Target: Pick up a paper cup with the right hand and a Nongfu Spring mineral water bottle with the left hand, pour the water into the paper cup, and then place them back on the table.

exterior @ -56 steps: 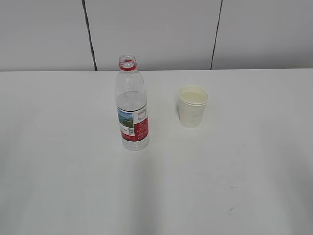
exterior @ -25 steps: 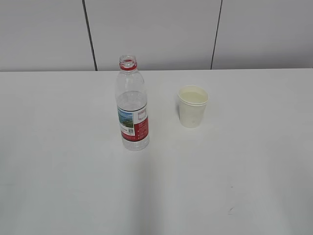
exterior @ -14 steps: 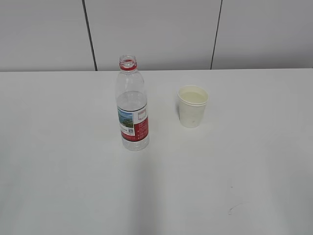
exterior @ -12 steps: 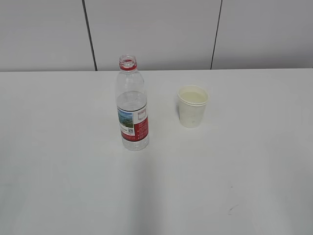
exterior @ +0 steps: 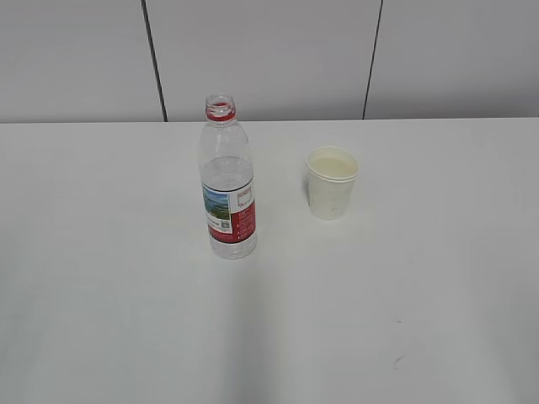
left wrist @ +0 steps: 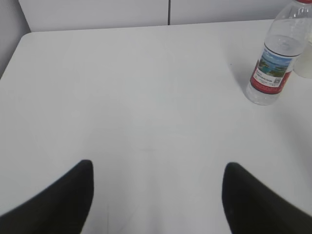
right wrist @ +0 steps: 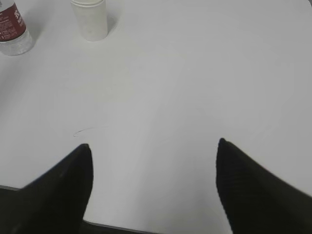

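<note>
The Nongfu Spring mineral water bottle (exterior: 227, 181) stands upright and uncapped on the white table (exterior: 101, 278), left of centre, partly filled with water. The paper cup (exterior: 331, 183) stands upright to its right, empty. No arm shows in the exterior view. My left gripper (left wrist: 158, 168) is open and empty over bare table, with the bottle (left wrist: 275, 61) far off at upper right. My right gripper (right wrist: 153, 146) is open and empty near the table's front edge, with the cup (right wrist: 89, 18) and the bottle's base (right wrist: 13, 30) far off at upper left.
A grey panelled wall (exterior: 269, 59) rises behind the table's far edge. A few small dark scuff marks (exterior: 396, 360) lie on the table at front right. The table's front edge (right wrist: 117, 228) shows under my right gripper.
</note>
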### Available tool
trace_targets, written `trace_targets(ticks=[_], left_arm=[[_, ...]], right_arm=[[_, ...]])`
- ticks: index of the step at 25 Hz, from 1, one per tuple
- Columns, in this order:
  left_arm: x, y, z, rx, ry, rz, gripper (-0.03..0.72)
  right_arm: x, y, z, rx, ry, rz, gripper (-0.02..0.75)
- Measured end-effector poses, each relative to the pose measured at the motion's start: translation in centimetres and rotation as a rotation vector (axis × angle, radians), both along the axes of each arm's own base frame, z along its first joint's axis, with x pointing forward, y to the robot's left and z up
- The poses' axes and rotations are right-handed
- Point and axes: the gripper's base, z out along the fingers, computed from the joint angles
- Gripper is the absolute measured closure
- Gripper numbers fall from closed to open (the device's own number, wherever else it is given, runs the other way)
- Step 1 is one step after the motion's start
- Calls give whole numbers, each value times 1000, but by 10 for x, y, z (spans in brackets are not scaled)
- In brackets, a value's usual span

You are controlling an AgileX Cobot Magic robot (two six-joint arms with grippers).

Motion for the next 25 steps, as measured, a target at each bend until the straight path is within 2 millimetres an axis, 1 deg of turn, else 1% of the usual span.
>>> trace_targets(ticks=[25], left_arm=[[0, 0, 0, 0, 0, 0, 199]], right_arm=[[0, 0, 0, 0, -1, -2, 156]])
